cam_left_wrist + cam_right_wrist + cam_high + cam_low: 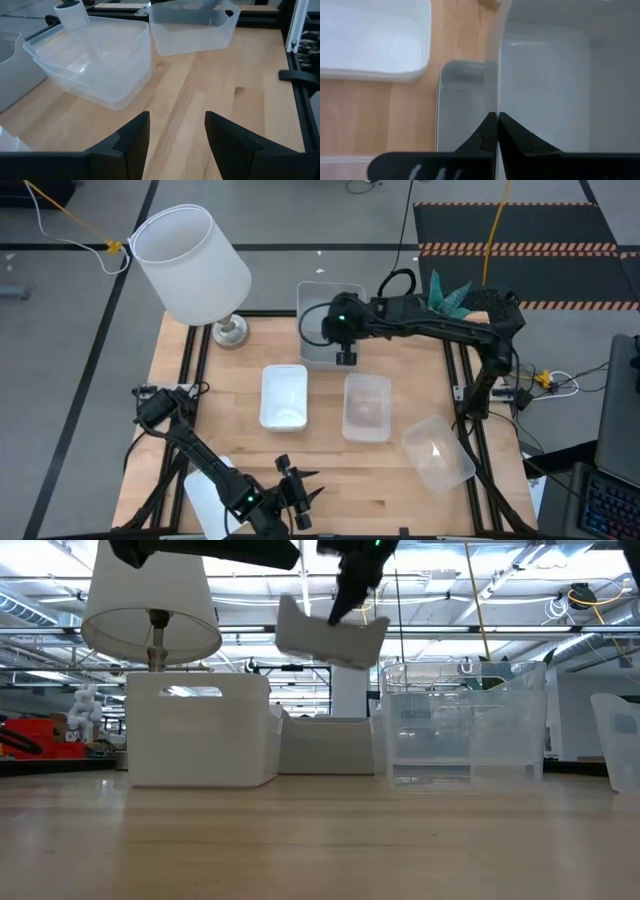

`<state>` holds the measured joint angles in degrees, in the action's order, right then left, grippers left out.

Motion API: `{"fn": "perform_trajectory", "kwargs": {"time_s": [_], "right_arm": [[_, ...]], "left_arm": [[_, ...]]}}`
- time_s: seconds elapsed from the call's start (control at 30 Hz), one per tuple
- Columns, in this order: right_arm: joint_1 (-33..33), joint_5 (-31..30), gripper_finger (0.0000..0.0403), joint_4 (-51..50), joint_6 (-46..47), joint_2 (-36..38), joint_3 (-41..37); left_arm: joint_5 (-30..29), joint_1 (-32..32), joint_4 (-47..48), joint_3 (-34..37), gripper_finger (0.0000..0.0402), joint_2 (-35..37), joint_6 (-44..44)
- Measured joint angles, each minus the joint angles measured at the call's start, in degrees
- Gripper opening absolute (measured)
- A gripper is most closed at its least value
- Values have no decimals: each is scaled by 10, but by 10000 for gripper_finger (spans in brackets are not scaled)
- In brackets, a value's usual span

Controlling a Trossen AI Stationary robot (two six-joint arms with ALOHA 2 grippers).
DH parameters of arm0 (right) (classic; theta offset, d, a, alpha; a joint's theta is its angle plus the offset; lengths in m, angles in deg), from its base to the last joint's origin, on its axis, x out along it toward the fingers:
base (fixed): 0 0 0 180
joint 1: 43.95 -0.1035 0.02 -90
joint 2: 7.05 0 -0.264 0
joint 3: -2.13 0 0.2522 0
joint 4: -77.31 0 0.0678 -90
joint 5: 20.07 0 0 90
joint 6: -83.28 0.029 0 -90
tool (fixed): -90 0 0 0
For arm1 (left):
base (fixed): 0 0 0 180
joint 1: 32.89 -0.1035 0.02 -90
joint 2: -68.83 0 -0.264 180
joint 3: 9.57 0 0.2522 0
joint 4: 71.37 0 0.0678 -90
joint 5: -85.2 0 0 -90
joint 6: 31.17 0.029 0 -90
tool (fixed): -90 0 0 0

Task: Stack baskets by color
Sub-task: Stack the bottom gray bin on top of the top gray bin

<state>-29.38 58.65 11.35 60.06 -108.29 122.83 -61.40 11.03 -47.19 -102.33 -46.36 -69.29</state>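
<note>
My right gripper (345, 358) is shut on a grey-blue basket (330, 637) and holds it in the air over the table's far middle. Another grey-blue basket (462, 112) rests on its base below it. A white basket (283, 395) and a clear basket (367, 407) stand side by side at mid-table. A second clear basket (438, 450) lies askew toward the right edge. My left gripper (175, 135) is open, low over the near edge, with bare wood between its fingers. My right gripper pinches one side wall of the grey-blue basket at its rim (496, 95), with one finger inside and one outside. The fingers slant down from the table's right side. The basket hangs below them, tilted and clear of the table.
A tall lamp with a white shade (190, 265) stands at the far left corner. A small white plant pot (72, 12) sits at the far right. Bare wood lies between the left gripper and the mid-table baskets. Black frame rails (470, 410) run along the table's sides.
</note>
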Motion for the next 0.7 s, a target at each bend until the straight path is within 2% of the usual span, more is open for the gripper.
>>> {"fn": "perform_trajectory", "kwargs": {"time_s": [0.1,0.33,0.7], "right_arm": [[16,24,0,-4,0,-29,0],[27,26,0,-3,2,-77,0],[26,26,0,6,15,-81,-22]], "left_arm": [[0,5,5,0,191,0,-10],[0,14,6,0,191,0,-23],[1,18,6,0,191,0,-28]]}}
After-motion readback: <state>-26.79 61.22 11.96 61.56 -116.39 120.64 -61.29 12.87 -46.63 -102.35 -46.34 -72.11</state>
